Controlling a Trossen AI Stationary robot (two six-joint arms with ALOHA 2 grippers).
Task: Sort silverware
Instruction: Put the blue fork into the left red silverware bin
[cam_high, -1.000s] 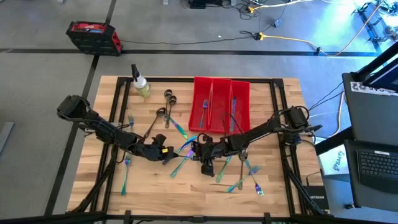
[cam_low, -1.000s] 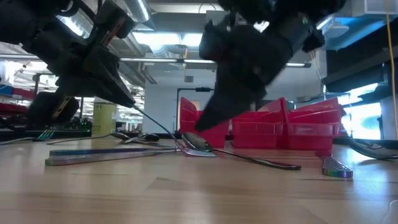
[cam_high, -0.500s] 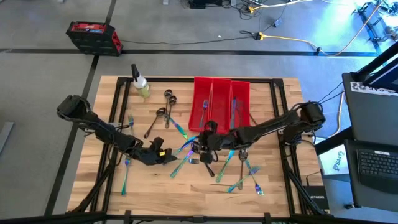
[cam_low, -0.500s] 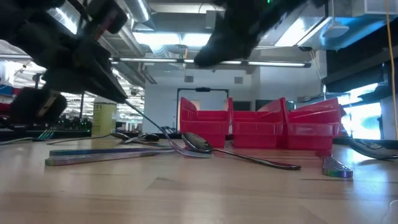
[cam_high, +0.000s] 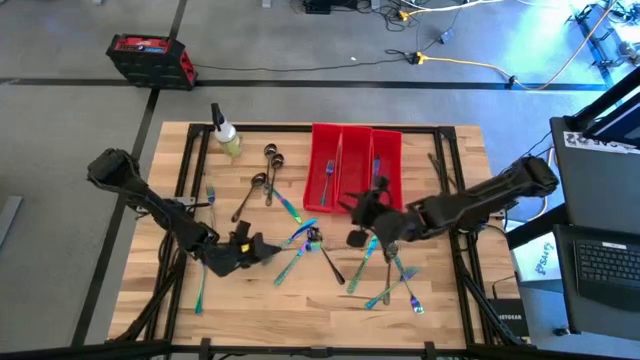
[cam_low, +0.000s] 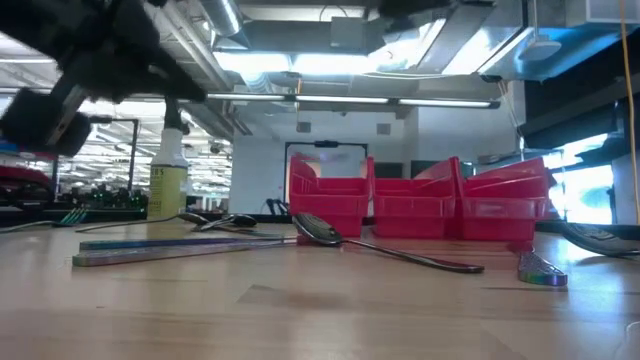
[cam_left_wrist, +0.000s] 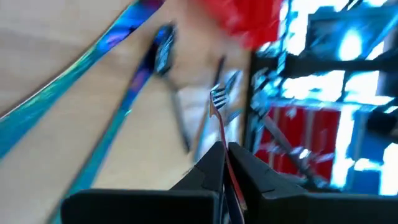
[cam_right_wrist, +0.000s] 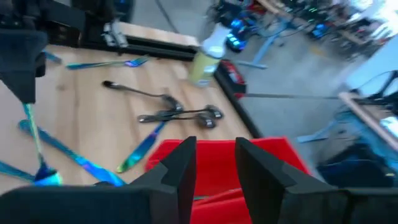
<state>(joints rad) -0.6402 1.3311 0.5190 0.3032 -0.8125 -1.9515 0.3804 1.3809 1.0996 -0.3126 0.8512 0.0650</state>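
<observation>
Sorting is at an early stage. A few pieces lie in the red bins (cam_high: 357, 165); most silverware (cam_high: 300, 243) remains scattered on the surface (cam_high: 450, 300). The left hand (cam_left_wrist: 225, 163) is clamped on a fork (cam_left_wrist: 218, 102). The right hand (cam_right_wrist: 214, 163), fingers apart and empty, hovers beside the bins.

Between my left gripper (cam_high: 262, 246) and my right gripper (cam_high: 358, 224) the table (cam_high: 450, 300) is crowded: a dark spoon (cam_high: 328, 258) and iridescent knives (cam_high: 292, 250) lie there. The red bins (cam_high: 355, 170) wall off the far middle, and the spray bottle (cam_high: 226, 134) blocks the far left corner. Bare wood lies along the near edge and far right side.
</observation>
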